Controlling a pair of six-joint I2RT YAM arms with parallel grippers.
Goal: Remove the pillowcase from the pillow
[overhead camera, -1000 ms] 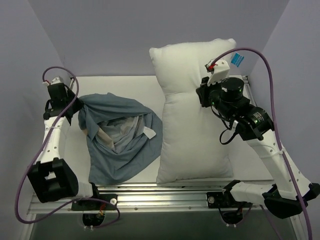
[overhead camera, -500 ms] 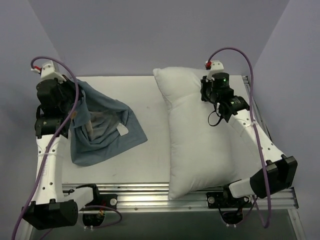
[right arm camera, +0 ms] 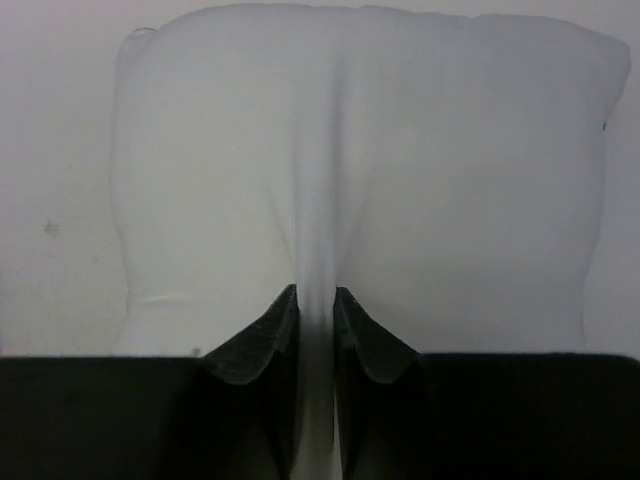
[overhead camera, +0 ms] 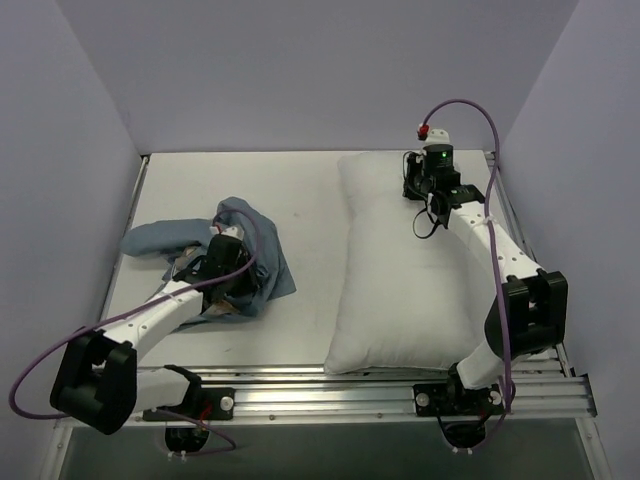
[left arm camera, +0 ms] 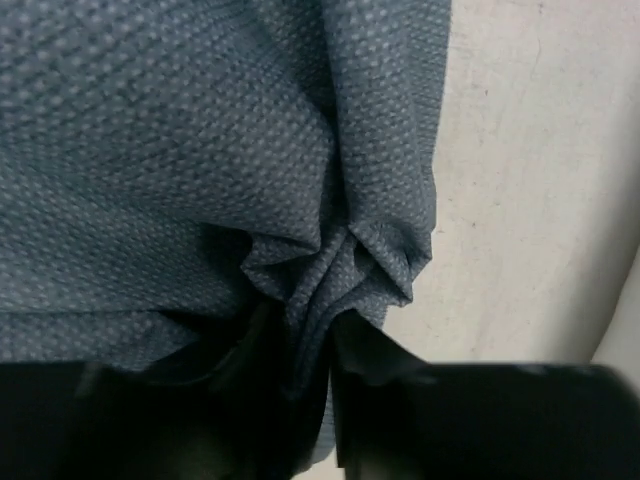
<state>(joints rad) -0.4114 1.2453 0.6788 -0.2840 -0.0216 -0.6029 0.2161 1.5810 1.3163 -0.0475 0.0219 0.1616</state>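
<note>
Both arms have dropped: the left tool (left arm camera: pixel 310 335), pinching a fold, has laid the pillowcase (overhead camera: pixel 160 238) crumpled on the tabletop's (overhead camera: pixel 250 185) left. The right tool (right arm camera: pixel 315 310) clamps a ridge of the bare pillow (overhead camera: pixel 400 290), now flat at right. Well apart, so removal looks done; only releasing remains.

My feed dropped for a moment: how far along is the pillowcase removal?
Done: the pillowcase lies crumpled on the table, fully off and apart from the bare white pillow. In hand: the left pincer pinches a fold of the pillowcase, and the right pincer pinches a ridge at the pillow's far edge. Left: probably only letting go of both and pulling back.
</note>
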